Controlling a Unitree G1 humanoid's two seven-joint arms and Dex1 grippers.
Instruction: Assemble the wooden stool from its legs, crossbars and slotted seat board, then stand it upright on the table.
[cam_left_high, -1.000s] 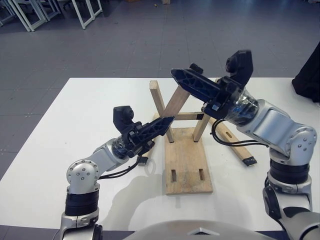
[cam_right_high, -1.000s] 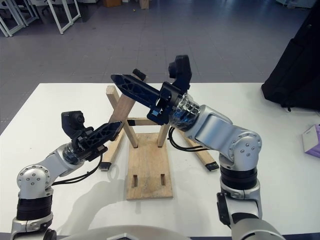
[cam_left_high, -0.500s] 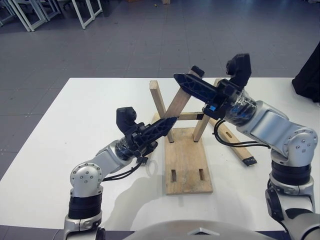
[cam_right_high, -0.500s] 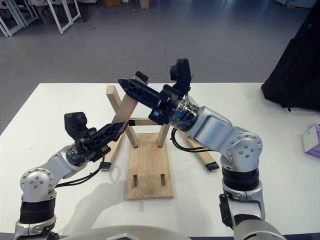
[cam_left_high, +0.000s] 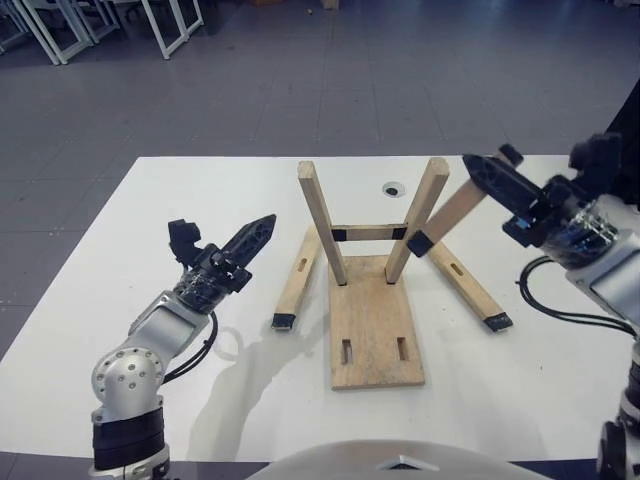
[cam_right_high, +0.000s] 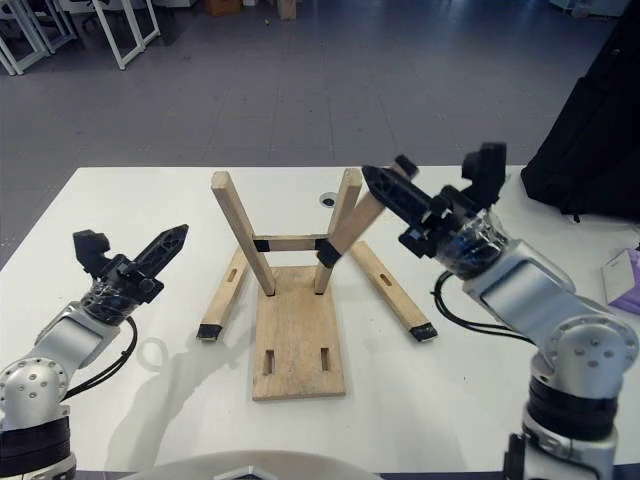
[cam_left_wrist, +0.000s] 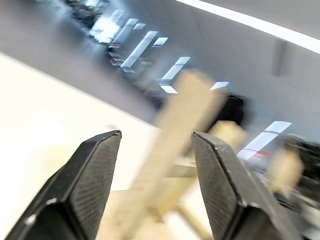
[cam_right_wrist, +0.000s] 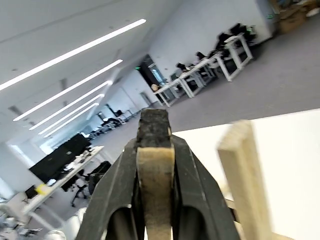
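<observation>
The slotted seat board (cam_left_high: 375, 325) lies flat on the white table (cam_left_high: 180, 200). Two legs (cam_left_high: 322, 222) (cam_left_high: 425, 200) stand in its far slots, joined by a crossbar (cam_left_high: 365, 232). My right gripper (cam_left_high: 480, 172) hangs to the right of this frame, shut on a further wooden crossbar (cam_left_high: 450, 212) (cam_right_wrist: 154, 170). That crossbar's lower black-capped end (cam_left_high: 418, 243) hangs in front of the right standing leg. My left gripper (cam_left_high: 258, 228) hovers left of the frame, open, with nothing between its fingers (cam_left_wrist: 95, 175).
Two slotted wooden pieces lie flat on either side of the board, one at the left (cam_left_high: 298, 278), one at the right (cam_left_high: 468, 285). A small hole (cam_left_high: 392, 187) is in the tabletop behind the frame. A purple item (cam_right_high: 625, 280) sits at the table's right edge.
Both arms have drawn back from the stool frame. The left gripper moved left and away from the left leg. The right gripper moved right with the crossbar it holds.
</observation>
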